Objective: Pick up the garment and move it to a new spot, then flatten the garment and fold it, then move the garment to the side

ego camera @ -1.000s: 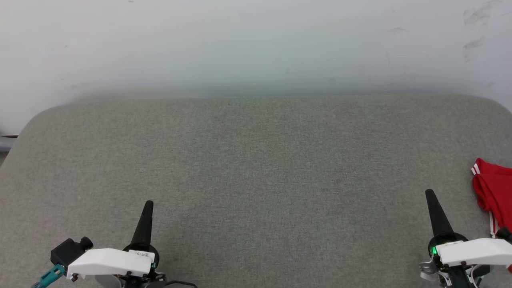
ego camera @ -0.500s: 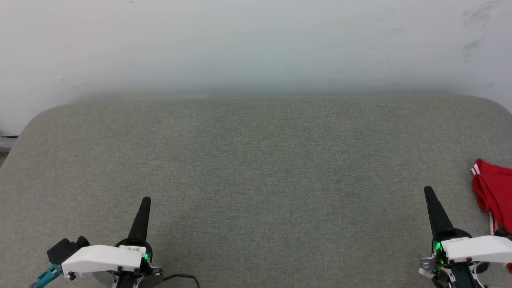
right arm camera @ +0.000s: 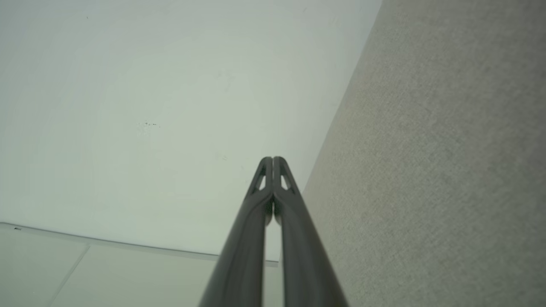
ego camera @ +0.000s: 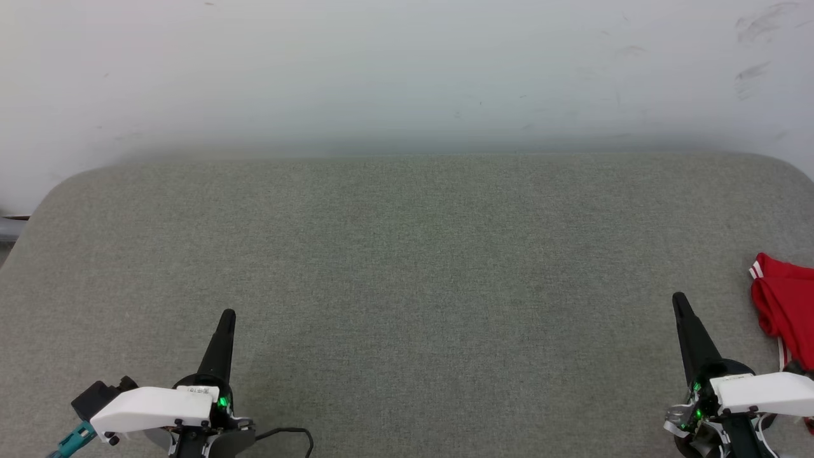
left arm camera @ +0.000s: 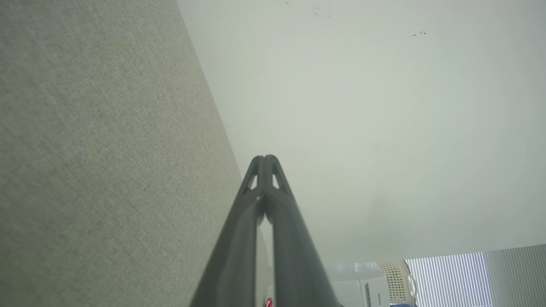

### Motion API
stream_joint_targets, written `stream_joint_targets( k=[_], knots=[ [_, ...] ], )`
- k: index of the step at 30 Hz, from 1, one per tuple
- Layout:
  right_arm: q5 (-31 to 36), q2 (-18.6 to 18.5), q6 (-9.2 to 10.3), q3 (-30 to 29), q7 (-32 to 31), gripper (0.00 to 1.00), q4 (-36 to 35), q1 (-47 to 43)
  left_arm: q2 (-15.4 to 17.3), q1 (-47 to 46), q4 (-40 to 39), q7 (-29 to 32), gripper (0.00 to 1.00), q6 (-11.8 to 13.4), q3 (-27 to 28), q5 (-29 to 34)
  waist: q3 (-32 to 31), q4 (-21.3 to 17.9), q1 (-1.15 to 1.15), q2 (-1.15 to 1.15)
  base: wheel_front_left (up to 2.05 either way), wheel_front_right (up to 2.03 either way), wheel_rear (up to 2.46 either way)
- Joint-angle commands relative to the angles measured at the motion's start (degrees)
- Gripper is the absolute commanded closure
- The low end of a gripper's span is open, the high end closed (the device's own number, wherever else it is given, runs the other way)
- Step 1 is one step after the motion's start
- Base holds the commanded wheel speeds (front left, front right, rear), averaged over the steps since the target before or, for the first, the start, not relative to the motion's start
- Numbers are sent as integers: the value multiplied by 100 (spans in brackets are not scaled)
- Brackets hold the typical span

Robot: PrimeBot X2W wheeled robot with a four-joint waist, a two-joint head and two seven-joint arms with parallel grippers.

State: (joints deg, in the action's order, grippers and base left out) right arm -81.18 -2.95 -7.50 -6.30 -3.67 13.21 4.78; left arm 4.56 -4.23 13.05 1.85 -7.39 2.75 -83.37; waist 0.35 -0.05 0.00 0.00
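I hold the left claw (ego camera: 227, 316) and right claw (ego camera: 679, 300) pressed together, empty: the red jersey (ego camera: 783, 305) beside the right lies ungrasped.

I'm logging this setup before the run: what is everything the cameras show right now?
Red jersey garment with white-striped trim: one, red, bunched at the head view's right edge.
Grey fabric-covered table: one, grey-green, across the head view.
Plain white wall: one, white, behind the table.
Slatted window blinds: one set, pale, left wrist view's lower right.
Left gripper: one, dark fingers shut, head view's lower left.
Right gripper: one, dark fingers shut, lower right.
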Motion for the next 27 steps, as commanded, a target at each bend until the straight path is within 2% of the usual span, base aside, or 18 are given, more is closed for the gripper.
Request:
stream_joint_targets(
  k=[1,27],
  knots=[
    [-119,10,1,-11,-37,100,0,102,8,-112,-5,30,100,-14,30,-111,-1,0,0,0,0,0,0],
    [-1146,13,2,-27,-304,100,88,180,-27,-212,100,326,100,-17,189,-1090,-17,5,0,0,0,0,0]
  ],
)
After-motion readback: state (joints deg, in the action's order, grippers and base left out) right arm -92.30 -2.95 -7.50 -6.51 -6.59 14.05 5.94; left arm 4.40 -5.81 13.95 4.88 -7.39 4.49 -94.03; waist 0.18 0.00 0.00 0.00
